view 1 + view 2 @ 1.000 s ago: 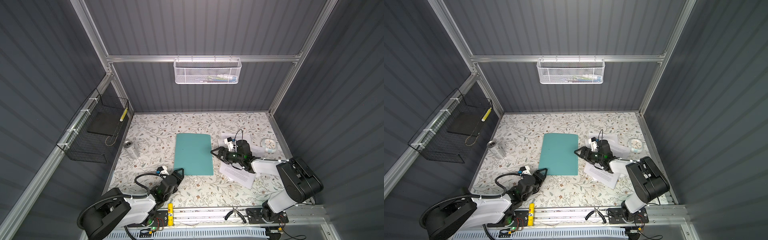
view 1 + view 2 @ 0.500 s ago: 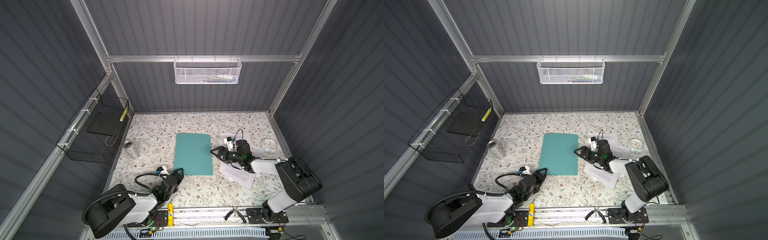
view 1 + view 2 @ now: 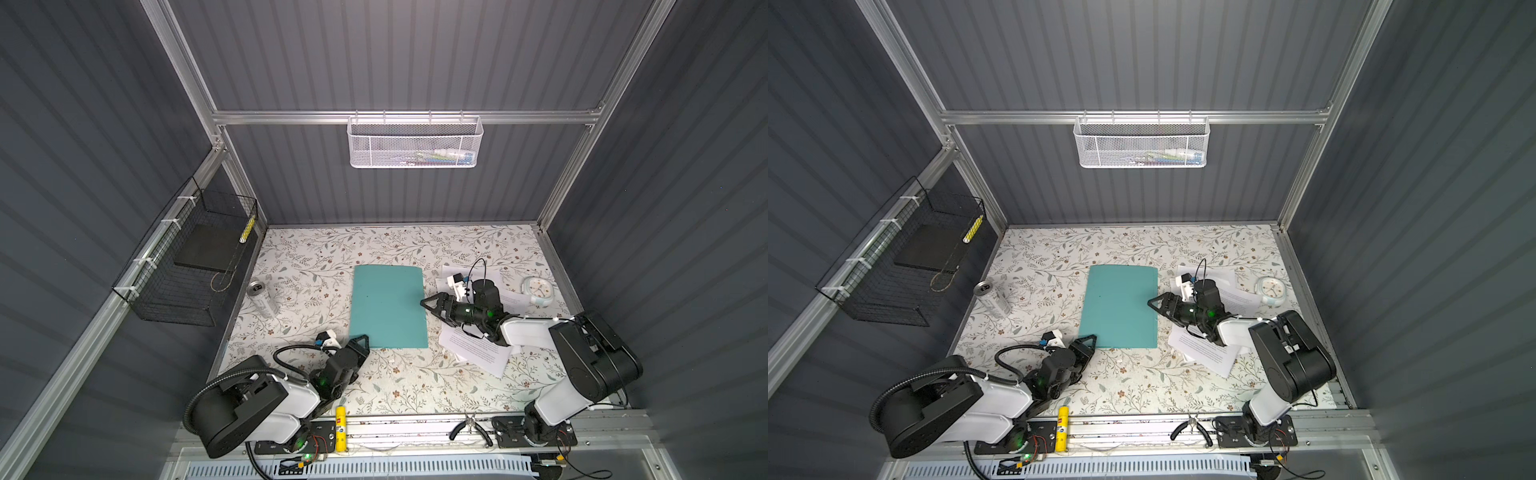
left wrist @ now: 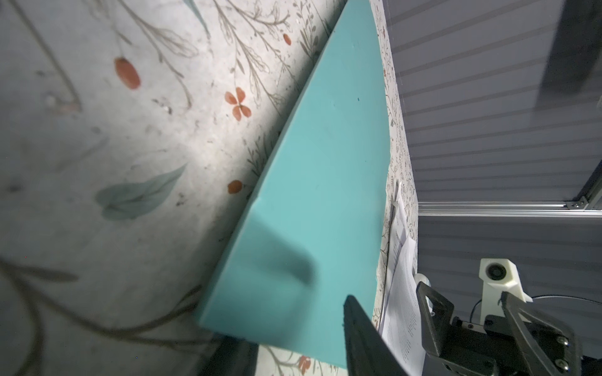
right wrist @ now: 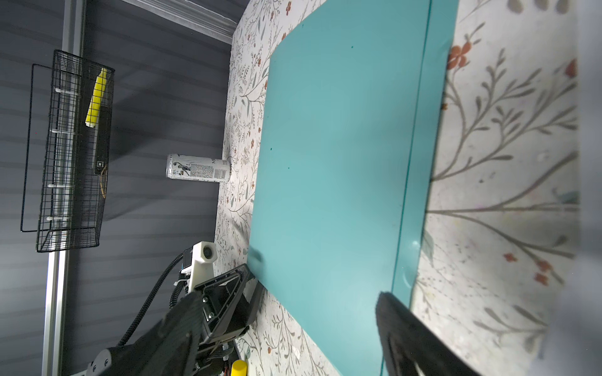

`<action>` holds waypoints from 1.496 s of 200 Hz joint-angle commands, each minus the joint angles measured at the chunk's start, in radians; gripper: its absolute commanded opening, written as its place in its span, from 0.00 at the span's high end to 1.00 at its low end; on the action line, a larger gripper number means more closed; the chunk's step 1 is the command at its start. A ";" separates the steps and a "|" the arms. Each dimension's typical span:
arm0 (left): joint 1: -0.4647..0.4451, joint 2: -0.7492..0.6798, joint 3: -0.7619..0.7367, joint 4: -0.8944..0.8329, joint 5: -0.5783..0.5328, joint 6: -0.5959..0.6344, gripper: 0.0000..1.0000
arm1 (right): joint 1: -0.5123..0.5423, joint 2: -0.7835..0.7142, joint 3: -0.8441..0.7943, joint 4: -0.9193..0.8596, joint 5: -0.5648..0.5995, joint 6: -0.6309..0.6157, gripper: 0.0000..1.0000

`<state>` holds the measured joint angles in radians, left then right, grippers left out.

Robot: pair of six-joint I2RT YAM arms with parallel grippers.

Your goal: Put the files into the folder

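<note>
Opening step: folder (image 3: 388, 305) shut; files (image 3: 478, 353) behind right hand (image 3: 432, 309). Both hands apart, left hand (image 3: 360, 342) straddling folder corner. Next I pinch cover, lift.

Dark grey ribbed walls (image 3: 415, 54) in an aluminium frame (image 3: 399, 117) enclose the floral-patterned worktop (image 3: 316, 253). A white mesh basket (image 3: 414, 145) hangs high at the back, well beyond the right end effector (image 3: 429, 307). A black wire basket (image 3: 187, 266) hangs at the side, out past the left end effector (image 3: 360, 344).
</note>
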<state>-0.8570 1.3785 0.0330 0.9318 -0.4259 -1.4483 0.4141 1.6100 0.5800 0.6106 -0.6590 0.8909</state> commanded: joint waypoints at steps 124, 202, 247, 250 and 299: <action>0.061 0.265 0.057 0.331 0.120 0.006 0.46 | 0.030 0.122 0.160 -0.299 0.122 -0.159 0.20; 0.103 0.340 0.092 0.402 0.187 0.032 0.44 | 0.074 0.227 0.201 -0.314 0.084 -0.155 0.21; 0.155 0.461 0.103 0.584 0.228 0.026 0.54 | 0.085 0.231 0.194 -0.308 0.070 -0.152 0.21; 0.158 0.471 0.104 0.595 0.231 0.022 0.55 | 0.084 0.230 0.192 -0.308 0.070 -0.150 0.22; 0.182 0.511 0.158 0.598 0.299 0.026 0.82 | 0.086 0.201 0.180 -0.313 0.071 -0.153 0.22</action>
<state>-0.6830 1.8839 0.1677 1.4834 -0.1734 -1.4448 0.4892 1.8091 0.7860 0.3546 -0.5858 0.7471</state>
